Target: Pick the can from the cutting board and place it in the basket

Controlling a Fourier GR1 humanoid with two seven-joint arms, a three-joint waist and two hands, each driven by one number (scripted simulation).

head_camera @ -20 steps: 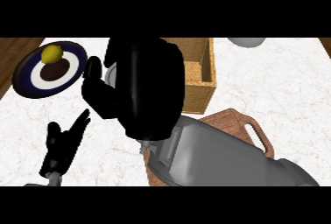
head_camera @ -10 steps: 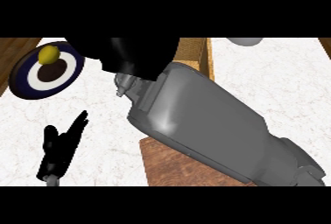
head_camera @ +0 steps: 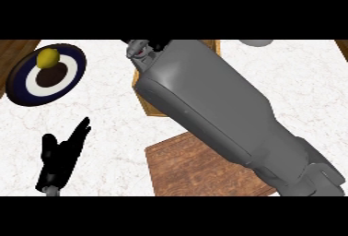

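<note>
While the right forearm [head_camera: 224, 120] spans from the cutting board [head_camera: 197, 173] to the basket [head_camera: 211, 45], it hides the can, which shows nowhere; the right hand [head_camera: 158, 44], cut off at the view's top edge, cannot be told open or closed; the left hand [head_camera: 61, 154] rests open on the counter [head_camera: 102, 120]; probable hazard: release short of the basket's rim, so the can falls outside.

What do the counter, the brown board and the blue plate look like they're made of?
The counter is white with faint veins, likely marble or similar stone. The cutting board is reddish-brown with grain streaks, apparently matte wood. The plate, dark blue rim round a white ring, may be glazed ceramic; hard to confirm.
</note>
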